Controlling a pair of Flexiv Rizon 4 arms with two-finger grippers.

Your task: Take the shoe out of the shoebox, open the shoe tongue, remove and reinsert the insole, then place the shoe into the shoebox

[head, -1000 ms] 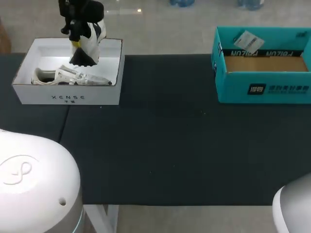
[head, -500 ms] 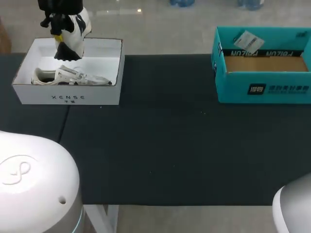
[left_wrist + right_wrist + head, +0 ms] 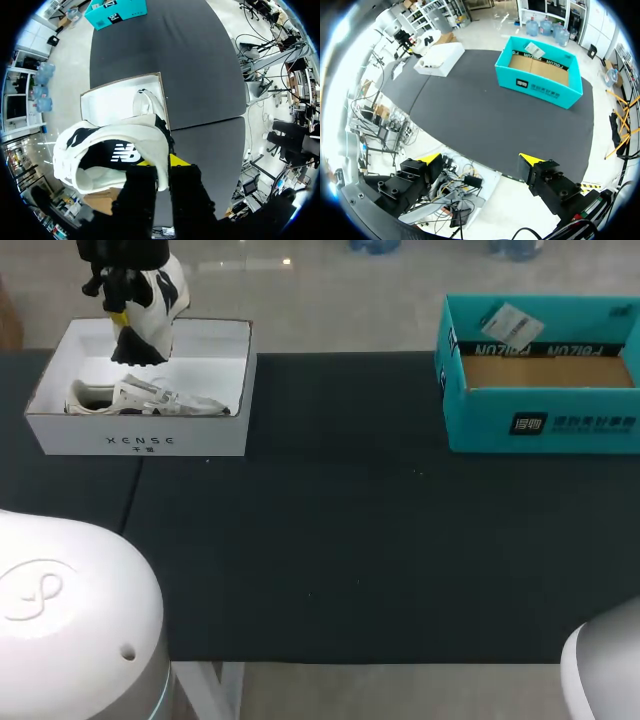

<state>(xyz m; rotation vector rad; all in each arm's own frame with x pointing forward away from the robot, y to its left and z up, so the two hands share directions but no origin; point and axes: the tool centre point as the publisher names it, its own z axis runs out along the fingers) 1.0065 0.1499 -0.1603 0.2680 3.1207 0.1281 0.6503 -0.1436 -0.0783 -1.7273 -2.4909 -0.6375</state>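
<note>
The sneaker [image 3: 107, 150] is up in the air, white with black patches, pinched at its rim by my left gripper [image 3: 162, 162]. Both yellow-tipped fingers are pressed together on the white upper, one on each side, and the dark inside of the shoe faces my wrist. It hangs clear of the white shoebox [image 3: 140, 438], over the box's far wall, with one end drooping toward the opening. Right below my left hand, inside that shoebox, a second pale shoe [image 3: 140, 395] lies on its side along the floor of the box. The box itself sits on the black table mat [image 3: 350, 540], under and just ahead of my left fingers.

Well off to the side of my left hand stands an open teal cardboard box [image 3: 540, 420] with a brown floor and a paper tag [image 3: 510, 320] against its far wall. My right gripper [image 3: 480, 160] is held back past the table's near edge, its fingers spread wide and nothing between them, with the teal box out ahead of it.
</note>
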